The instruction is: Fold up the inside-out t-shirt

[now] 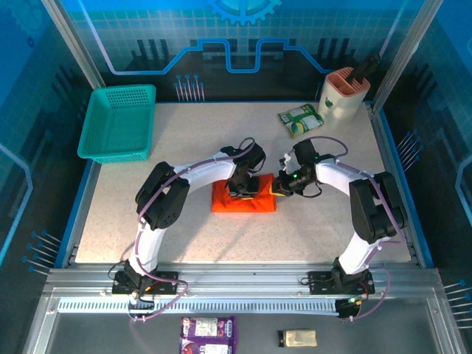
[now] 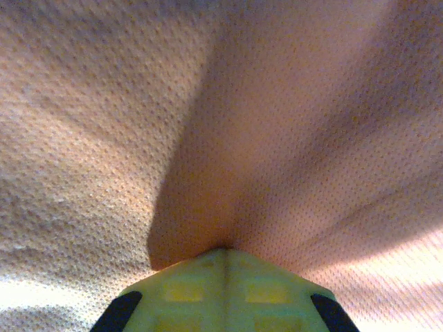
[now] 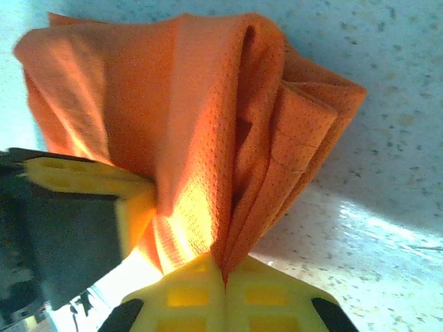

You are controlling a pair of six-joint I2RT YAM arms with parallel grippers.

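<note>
Bright orange thin-cloth t-shirt (image 1: 243,203) lies bunched into a compact rectangular wad at ctr of the overhead frame, on the speckled beige worktop (image 1: 192,147), btwn the two arms' wrists. On the wad's upper middle sits the left end effector (image 1: 243,189); in its wrist cam the yellow fingers (image 2: 187,294) are clenched tip to tip w/ dimpled orange cloth creased into them, folds fanning up and outward from the pinch, so it is grasping the shirt. At the wad's right edge is the right end effector (image 1: 279,186); its own wrist cam shows it clamped tight on a gathered bundle of shirt layers, several folded edges stacked toward the right of the frame, speckled worktop behind. At lower left of that frame the other arm's yellow finger lies against the same cloth. Teal plastic mesh basket (image 1: 118,122) sits upper left of the overhead frame, well apart from the shirt. Green-and-white packet (image 1: 301,120) and cream holder w/ salmon-pink rim (image 1: 344,94) sit upper right. Purple packets (image 1: 209,333) and small pale packet (image 1: 299,338) lie at the bottom edge, below the arm bases.
</note>
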